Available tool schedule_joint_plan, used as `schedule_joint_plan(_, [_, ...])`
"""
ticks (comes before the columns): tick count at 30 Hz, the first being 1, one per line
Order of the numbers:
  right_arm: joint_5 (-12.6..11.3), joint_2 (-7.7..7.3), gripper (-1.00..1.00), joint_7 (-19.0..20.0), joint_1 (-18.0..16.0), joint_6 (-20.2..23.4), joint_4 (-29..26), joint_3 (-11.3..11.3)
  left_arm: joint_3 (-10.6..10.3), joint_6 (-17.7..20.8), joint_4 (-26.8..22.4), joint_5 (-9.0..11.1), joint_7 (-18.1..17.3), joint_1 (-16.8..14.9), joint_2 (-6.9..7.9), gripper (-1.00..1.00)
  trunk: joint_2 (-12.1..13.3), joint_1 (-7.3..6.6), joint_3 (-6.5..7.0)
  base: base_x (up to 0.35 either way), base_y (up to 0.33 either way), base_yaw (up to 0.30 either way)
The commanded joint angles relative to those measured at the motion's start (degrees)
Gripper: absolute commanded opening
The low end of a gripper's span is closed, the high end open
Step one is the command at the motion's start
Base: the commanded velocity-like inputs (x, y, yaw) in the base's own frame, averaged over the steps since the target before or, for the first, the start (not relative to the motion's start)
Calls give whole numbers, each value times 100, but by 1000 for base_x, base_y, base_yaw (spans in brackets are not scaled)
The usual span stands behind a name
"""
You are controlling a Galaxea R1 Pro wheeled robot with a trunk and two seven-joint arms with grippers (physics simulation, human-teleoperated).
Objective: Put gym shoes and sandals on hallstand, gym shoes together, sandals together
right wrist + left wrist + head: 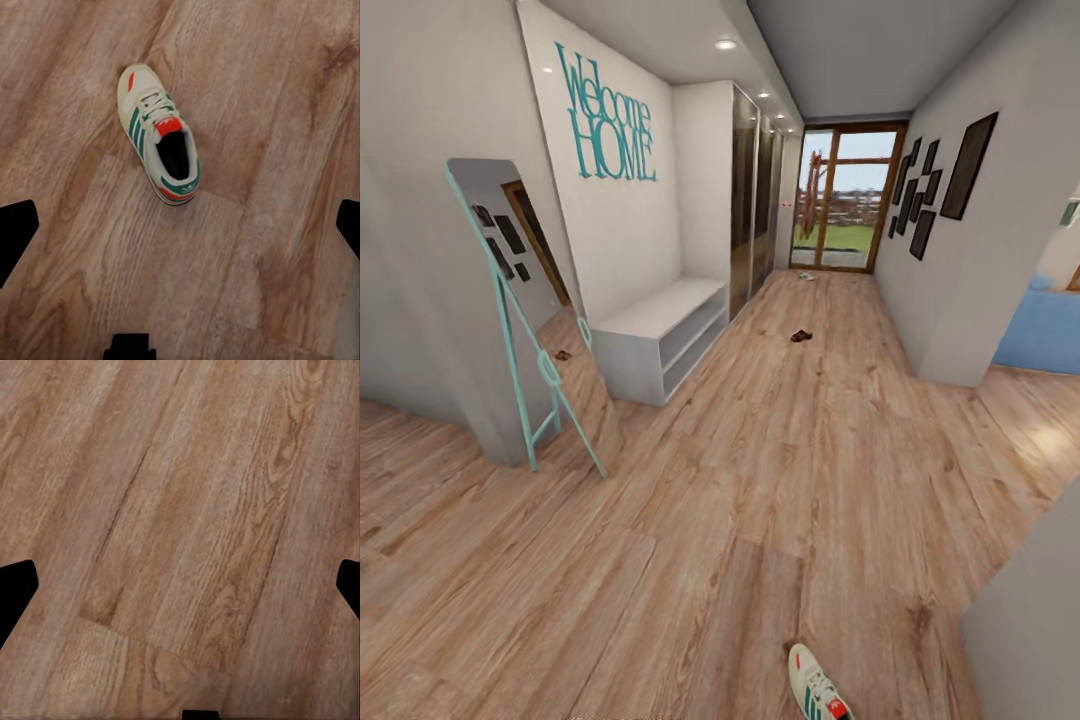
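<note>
Right gripper (180, 225): fingers spread wide, holding nothing, hanging above a gym shoe (159, 136) lying upright on the wooden floor (285, 112); left gripper (180, 585) likewise spread, over bare boards. Shoe, by judgement: light, soft upper, firmer sole and heel; best pinched across the sides near the open collar. Shoe rack (660, 335): well apart, against the left wall.

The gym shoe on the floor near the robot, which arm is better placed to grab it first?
Probably the right. The gym shoe lies on the corridor floor under the right wrist camera; the left wrist view has bare planks. In the head view it sits right of centre.
</note>
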Motion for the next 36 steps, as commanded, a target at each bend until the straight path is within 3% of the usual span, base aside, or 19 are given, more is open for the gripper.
schedule_joint_plan(1, [4, -2, 100, -1, -2, -19, 4, 3, 12, -18, 5, 6, -5, -4, -2, 100, -2, 0, -5, 0, -259, 234])
schedule_joint_plan(8, [3, -2, 100, -1, -2, -17, 10, -4, 15, -18, 5, 9, -5, -4, -2, 100, -2, 0, -5, 0, -233, 76])
schedule_joint_plan(28, [4, -54, 100, -18, -2, -20, -100, -29, 3, -9, -122, -4, 17, -71, -15, 100, -2, 0, -5, -61, -44, 2])
schedule_joint_plan(33, [14, -72, 100, -5, -7, -18, -497, -27, -7, 91, -521, -36, 28, -499, 10, 100, -2, 0, -5, -4, -2, 0])
schedule_joint_plan(36, [17, -97, 100, 6, -59, -12, -830, -25, 1, 324, -715, -33, 31, -1007, 48, 100, -2, 0, -5, -1, 0, 0])
